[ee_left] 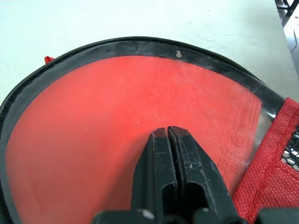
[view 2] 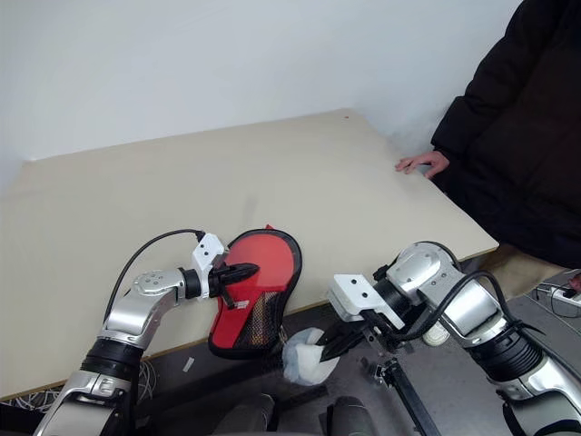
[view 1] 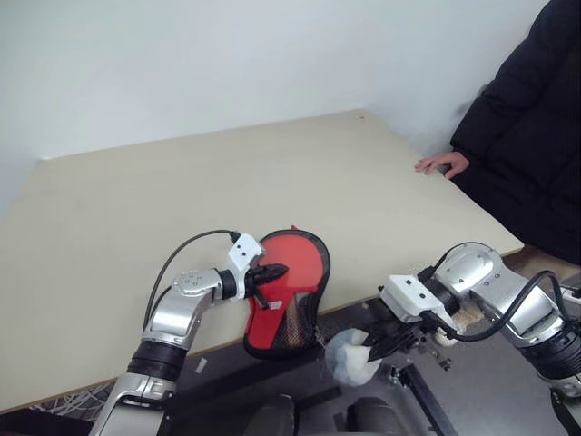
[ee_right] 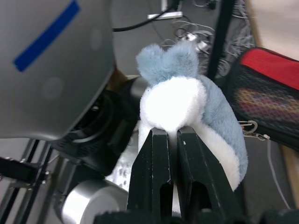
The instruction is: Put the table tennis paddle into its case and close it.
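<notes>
The table tennis paddle lies with its red face up inside the case, whose black rim and mesh end hang over the table's near edge. My left gripper is shut, its tips resting on the red rubber inside the case's black edging. Off the table's edge, to the right of the case, my right gripper is shut on a small blue-and-white plush toy. The toy hangs close to the case's mesh end. The paddle's handle is hidden.
The pale table stretches far beyond the case. A person in a black coat stands at the right, one hand on the table's edge. A black stand and cables sit below the edge near my right arm.
</notes>
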